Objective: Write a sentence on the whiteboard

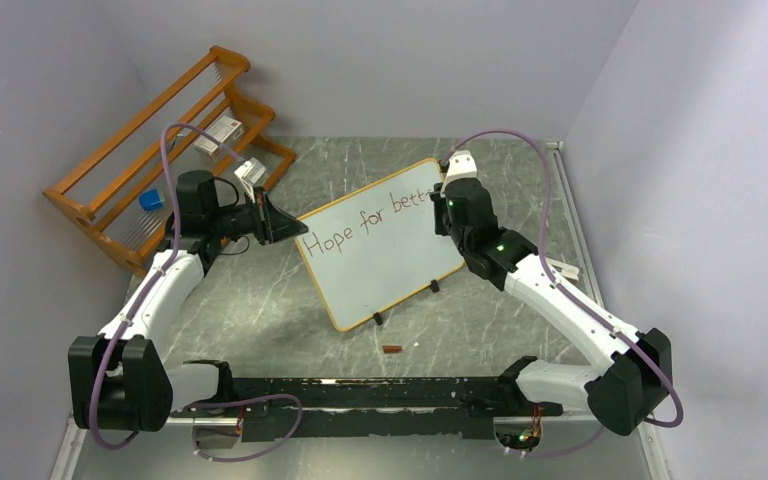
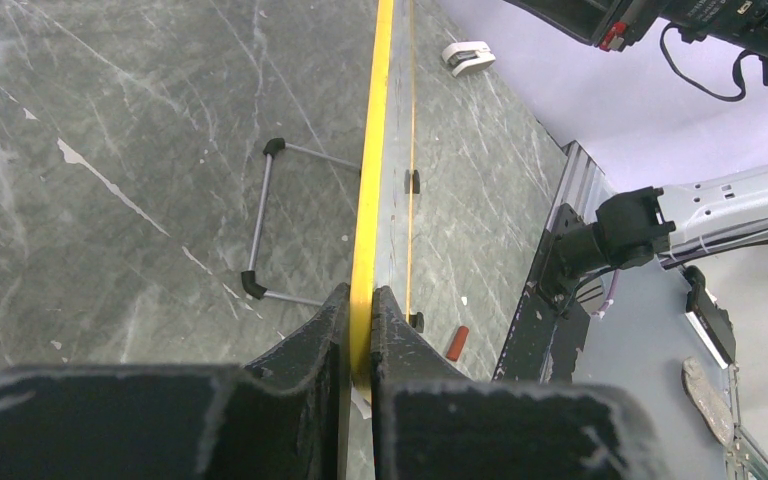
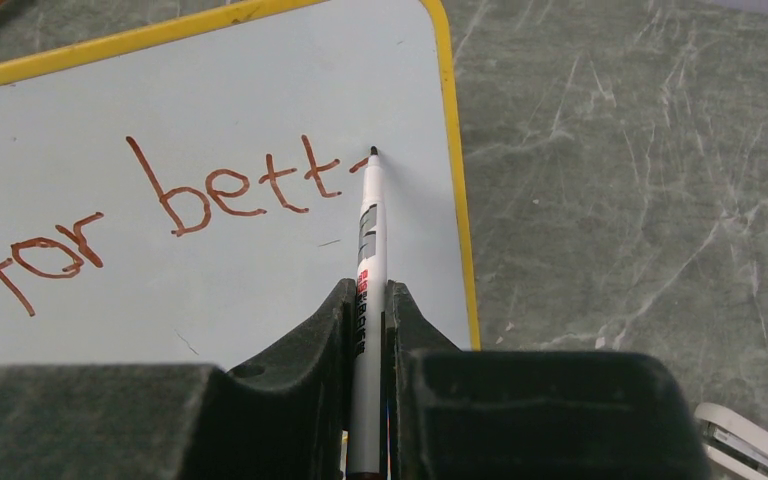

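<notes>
The whiteboard [image 1: 380, 255] stands tilted on the table on two small black feet; its rim looks yellow in the wrist views. On it reads the sentence [image 1: 365, 222] "Hope for bett" in red-brown strokes, with a fresh short stroke after the last t [image 3: 260, 190]. My left gripper [image 1: 278, 222] is shut on the board's left rim [image 2: 363, 300]. My right gripper [image 1: 442, 205] is shut on a white marker [image 3: 368, 270], whose tip touches the whiteboard [image 3: 260, 290] near its right rim.
A wooden rack [image 1: 170, 150] with small boxes stands at the back left. A red marker cap [image 1: 392, 349] lies on the table in front of the board, also in the left wrist view [image 2: 457, 342]. A white object [image 1: 563, 268] lies right of my right arm.
</notes>
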Motion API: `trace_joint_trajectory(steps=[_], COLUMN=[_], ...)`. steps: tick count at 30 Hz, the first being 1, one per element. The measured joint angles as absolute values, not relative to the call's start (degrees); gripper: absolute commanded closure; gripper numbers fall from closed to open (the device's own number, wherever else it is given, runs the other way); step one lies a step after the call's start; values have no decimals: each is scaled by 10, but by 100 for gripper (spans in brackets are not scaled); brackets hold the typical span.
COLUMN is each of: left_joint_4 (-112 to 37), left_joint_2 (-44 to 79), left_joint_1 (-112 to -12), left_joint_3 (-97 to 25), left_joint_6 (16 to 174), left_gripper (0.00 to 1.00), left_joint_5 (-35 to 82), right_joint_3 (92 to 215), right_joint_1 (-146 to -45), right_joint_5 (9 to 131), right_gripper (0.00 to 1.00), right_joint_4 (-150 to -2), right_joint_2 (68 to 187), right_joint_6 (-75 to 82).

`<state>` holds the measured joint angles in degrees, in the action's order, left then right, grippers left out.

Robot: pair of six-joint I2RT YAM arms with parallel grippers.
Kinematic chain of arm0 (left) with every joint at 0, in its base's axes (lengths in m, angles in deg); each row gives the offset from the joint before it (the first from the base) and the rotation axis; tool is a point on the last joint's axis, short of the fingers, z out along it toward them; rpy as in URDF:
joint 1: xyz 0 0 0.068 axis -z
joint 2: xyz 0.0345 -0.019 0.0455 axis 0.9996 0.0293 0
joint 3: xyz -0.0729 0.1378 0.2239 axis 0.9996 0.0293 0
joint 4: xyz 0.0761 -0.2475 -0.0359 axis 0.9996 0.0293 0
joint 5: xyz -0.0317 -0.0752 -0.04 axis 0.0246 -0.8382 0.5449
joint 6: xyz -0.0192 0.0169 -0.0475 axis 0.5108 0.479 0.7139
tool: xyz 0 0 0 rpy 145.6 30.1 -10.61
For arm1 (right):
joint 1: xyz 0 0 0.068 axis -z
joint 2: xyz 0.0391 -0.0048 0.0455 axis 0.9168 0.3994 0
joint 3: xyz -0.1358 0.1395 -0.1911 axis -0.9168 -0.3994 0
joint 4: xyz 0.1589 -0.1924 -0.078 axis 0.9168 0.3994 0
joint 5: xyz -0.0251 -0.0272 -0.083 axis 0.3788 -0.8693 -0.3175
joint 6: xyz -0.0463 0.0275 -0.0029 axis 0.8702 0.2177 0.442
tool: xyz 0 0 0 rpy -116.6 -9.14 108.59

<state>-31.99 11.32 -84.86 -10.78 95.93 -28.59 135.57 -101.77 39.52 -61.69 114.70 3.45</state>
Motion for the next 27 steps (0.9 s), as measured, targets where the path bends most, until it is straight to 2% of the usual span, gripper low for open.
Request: trace_joint_trajectory(steps=[27], left_joint_4=[-319], left_joint_2=[113], left_joint_1=[-849], left_joint_3=[-108], left_joint_6=[959], left_gripper=[95], left_joint_5=[-286], right_joint_3=[1362], right_joint_1=[-1016], right_joint_5=[422], right_gripper=[100], right_joint_4=[-618], right_joint_2=[1147], right_joint_6=[39])
